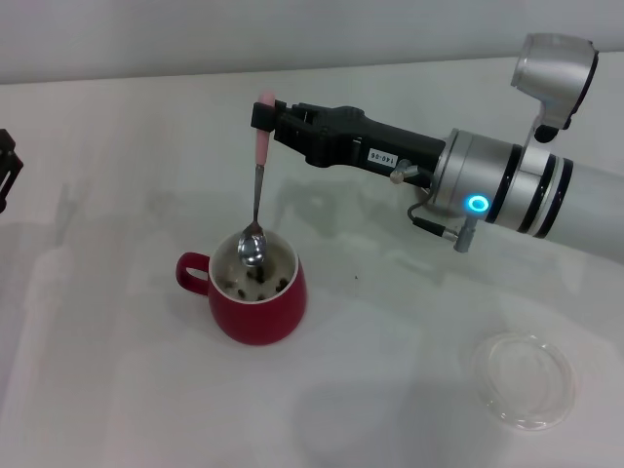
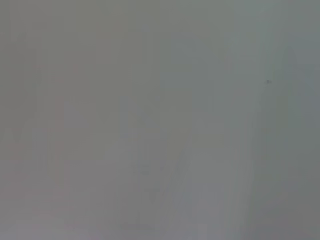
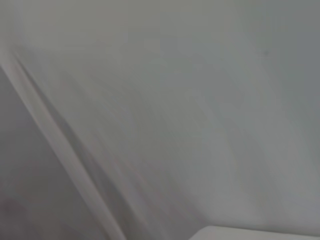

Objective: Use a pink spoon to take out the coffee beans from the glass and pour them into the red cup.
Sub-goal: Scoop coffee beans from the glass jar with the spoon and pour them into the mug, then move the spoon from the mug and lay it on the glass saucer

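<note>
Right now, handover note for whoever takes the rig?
Right gripper: shut on the pale pink handle of the silver-bowled pink spoon, which hangs near-vertical, bowl inside the bulbous red ceramic cup.
Left gripper: parked at the table's left edge.
Dark coffee beans: several lie in the cup.
Flat clear round dish sits near right. No glass tumbler in view.
Done: beans are in the cup.
Left: lift the spoon out; locate the glass.
</note>
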Available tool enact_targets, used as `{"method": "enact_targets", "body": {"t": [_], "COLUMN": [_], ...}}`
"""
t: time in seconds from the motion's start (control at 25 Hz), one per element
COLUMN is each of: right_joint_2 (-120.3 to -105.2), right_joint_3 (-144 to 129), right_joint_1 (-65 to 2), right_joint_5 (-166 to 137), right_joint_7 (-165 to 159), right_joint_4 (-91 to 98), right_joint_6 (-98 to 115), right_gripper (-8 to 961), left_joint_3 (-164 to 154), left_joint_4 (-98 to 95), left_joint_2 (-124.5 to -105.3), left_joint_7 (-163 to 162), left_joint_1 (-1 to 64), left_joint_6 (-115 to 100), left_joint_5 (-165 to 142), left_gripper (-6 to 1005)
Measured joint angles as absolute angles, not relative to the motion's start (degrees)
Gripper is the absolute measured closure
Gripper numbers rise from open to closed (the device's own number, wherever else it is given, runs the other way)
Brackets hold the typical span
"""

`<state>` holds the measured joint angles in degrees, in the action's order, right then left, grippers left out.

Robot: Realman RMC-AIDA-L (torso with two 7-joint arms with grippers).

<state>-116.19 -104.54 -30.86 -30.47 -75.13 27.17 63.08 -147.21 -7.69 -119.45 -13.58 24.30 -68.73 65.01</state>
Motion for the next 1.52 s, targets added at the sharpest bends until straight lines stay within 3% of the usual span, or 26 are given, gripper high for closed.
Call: {"method": "enact_targets", "body": {"t": [0.2,0.48,0.56,0.6,0.92,1.16,1.4,1.52], "right_joint_2": [-116.05,-114.25,-112.09,-112.09,-103.39,-99.01,-97.91,-99.17], "right_joint_3": [-104.08,-89.08,-82.98,-82.98,-80.81,-80.63,-80.55,-80.55], "right_joint_1": [-30.77,-27.37,-24.76,-24.76,-21.42,-22.05,-23.78,-26.37], "right_joint_5": [-30.34,-28.14,-28.31,-28.31,-36.17,-49.39,-60.47,-69.58], "right_joint_7": [-71.80,-79.84,-84.13,-84.13,-90.67,-90.38,-90.30,-90.12], "right_joint_4": [27.84,24.04,21.71,21.71,16.66,15.68,15.81,15.81], "right_joint_6": [64.18,78.64,84.72,84.72,87.63,93.06,94.67,92.30], "right_gripper": [744,742,741,741,738,736,735,734], "left_joint_3": [-147.15,-147.13,-147.13,-147.13,-147.13,-147.13,-147.12,-147.12], "left_joint_4": [-7.58,-7.40,-7.36,-7.36,-6.96,-6.56,-6.49,-6.49], "left_joint_2": [-119.44,-119.38,-119.30,-119.30,-119.18,-119.18,-119.17,-119.18], "left_joint_7": [-13.56,-13.53,-13.53,-13.53,-13.53,-13.53,-13.54,-13.53], "left_joint_1": [24.35,24.09,24.27,24.27,24.59,24.66,24.54,24.84], "left_joint_6": [-68.73,-68.70,-68.69,-68.69,-68.64,-68.64,-68.63,-68.64], "left_joint_5": [65.20,66.73,67.15,67.15,67.97,67.96,68.05,68.07], "left_gripper": [119,120,119,119,119,119,120,120]}}
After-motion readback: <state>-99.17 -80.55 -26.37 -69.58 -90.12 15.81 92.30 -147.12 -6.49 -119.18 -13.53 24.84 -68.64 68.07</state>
